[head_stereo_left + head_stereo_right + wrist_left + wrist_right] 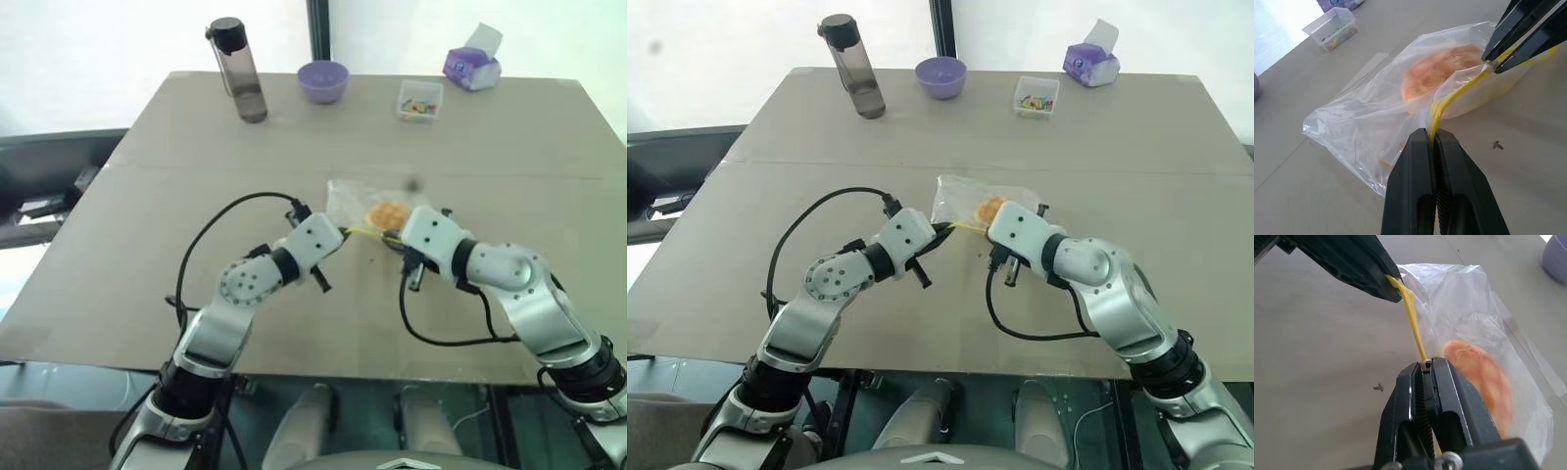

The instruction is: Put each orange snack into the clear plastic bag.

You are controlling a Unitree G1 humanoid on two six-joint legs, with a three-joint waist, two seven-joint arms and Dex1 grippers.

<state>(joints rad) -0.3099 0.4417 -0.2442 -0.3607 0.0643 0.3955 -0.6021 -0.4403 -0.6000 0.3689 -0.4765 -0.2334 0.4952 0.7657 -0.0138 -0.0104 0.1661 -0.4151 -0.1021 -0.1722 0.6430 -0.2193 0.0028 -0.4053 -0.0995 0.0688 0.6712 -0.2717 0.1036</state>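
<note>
Left gripper (1432, 142) clenched on yellow zip strip (1449, 100) of clear plastic bag (1371, 127), anchoring one end. Orange snack (1437, 73) already inside bag, mid-table (147, 196). Right gripper (1425, 367) pinches small white slider on same strip, likely to draw zip closed against left's hold.
</note>
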